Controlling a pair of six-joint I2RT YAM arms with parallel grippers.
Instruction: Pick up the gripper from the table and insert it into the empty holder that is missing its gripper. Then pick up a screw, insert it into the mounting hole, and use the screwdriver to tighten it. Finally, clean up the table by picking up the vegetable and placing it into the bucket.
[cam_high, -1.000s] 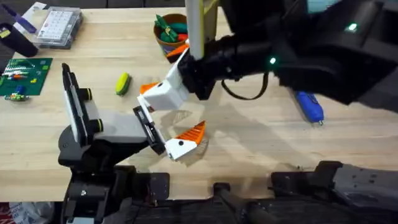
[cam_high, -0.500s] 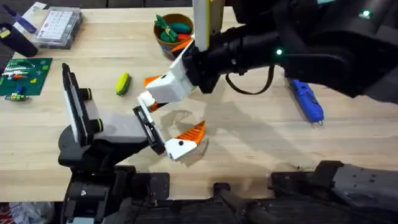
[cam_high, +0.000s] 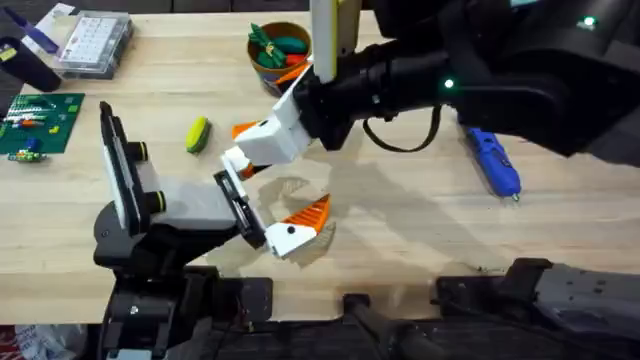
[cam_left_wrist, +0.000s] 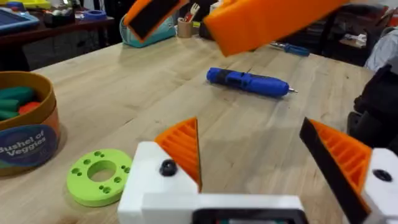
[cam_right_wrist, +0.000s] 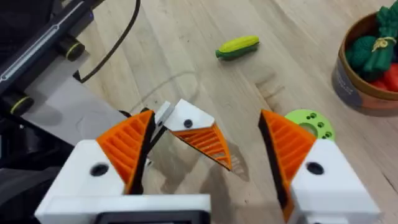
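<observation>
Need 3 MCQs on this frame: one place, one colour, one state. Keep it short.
1. Where is the screwdriver?
A. on the floor
B. on the table, right side
C. held aloft

2. The vegetable is:
A. red
B. yellow with a green end
C. purple

3. The right gripper is:
A. open, empty
B. shut on a screw
C. shut on the vegetable

Answers: B, it lies alone on bare wood; B, both colours show in the right wrist view; A, its fingers stand apart, gripping nothing.
</observation>
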